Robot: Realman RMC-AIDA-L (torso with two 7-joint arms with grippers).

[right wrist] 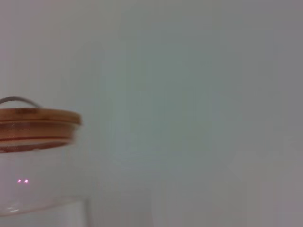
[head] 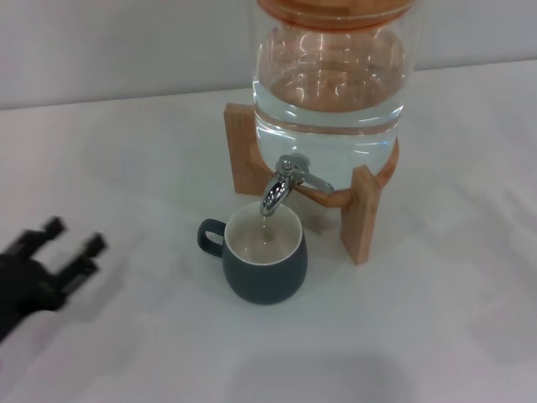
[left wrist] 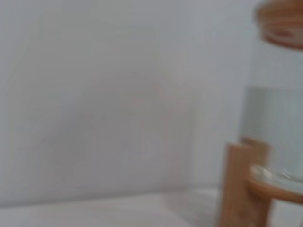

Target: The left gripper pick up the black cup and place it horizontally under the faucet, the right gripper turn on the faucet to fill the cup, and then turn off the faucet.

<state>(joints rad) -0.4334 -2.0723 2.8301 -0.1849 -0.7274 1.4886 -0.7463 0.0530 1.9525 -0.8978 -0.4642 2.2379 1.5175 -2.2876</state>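
White table (head: pixel 436 336) | black cup (head: pixel 267 264) upright under faucet (head: pixel 284 185) | left gripper (head: pixel 74 239) low, fingers spread, empty

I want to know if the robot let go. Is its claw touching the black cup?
Apart. The head view shows the left gripper well off to the side of the black cup, with bare white table between them.

Glass jar (head: pixel 329 80), part-filled with clear water, seated on a wooden stand (head: pixel 361 214) whose legs flank the jar's base. A wooden lid (right wrist: pixel 33 127) with a thin metal handle closes the jar's top. The stand rests on a white table (head: pixel 436 336).
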